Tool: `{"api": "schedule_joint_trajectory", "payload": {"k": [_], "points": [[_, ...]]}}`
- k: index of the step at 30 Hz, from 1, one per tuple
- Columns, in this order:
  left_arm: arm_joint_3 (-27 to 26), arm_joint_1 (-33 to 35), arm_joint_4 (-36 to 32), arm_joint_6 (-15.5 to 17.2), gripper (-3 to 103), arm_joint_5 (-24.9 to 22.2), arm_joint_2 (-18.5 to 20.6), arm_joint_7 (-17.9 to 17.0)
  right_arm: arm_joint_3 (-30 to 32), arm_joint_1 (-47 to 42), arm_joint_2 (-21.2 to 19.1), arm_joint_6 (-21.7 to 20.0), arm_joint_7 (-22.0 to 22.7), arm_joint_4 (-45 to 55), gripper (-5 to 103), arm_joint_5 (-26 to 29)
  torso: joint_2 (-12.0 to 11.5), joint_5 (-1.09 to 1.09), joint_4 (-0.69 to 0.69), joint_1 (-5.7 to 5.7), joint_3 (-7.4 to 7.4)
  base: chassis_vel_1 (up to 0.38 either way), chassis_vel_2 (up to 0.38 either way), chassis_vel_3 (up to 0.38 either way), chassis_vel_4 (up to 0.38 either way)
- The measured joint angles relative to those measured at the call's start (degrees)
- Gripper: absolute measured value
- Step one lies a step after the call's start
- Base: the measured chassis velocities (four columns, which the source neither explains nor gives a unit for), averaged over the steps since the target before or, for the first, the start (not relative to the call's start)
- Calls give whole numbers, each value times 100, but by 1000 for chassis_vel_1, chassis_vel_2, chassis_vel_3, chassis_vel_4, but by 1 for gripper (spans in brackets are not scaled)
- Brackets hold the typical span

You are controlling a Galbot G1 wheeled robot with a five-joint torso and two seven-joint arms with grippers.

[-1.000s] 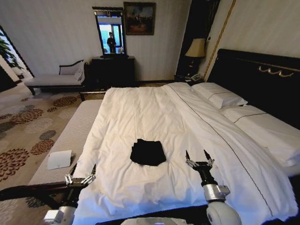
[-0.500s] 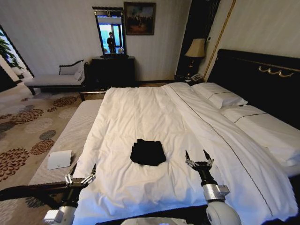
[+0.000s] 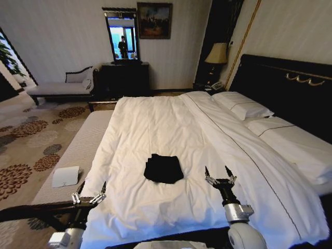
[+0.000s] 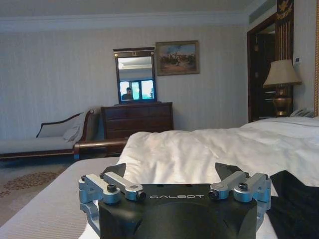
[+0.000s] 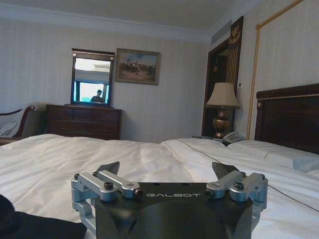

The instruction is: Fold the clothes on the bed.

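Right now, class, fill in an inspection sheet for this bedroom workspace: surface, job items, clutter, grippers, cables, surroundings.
Surface: bed with white duvet, slightly rumpled.
Job's things: black T-shirt lying as a compact bundle on the duvet, near the foot.
Clutter: white paper on the bench beside the bed.
Grippers: left gripper open, at the bed's left edge; right gripper open, right of the T-shirt; neither touches it.
Cables: nothing seen.
Surroundings: pillows, lamp, dresser, patterned carpet.
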Motion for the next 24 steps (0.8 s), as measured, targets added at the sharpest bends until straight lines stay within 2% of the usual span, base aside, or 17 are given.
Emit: {"api": "schedule_joint_trajectory", "payload": {"k": [10, 18, 24], "points": [[1, -1, -1, 3, 100, 0, -2, -1, 0, 5, -1, -1, 3, -1, 100, 2, -1, 3, 1, 1, 1, -168, -200, 177, 216], [1, -1, -1, 3, 100, 0, -1, -1, 0, 5, -1, -1, 4, -1, 100, 2, -1, 0, 0, 1, 0, -240, -326, 235, 319], [1, -1, -1, 3, 100, 1, -1, -1, -1, 4, -1, -1, 4, -1, 100, 2, -1, 0, 0, 1, 0, -251, -466, 253, 440]]}}
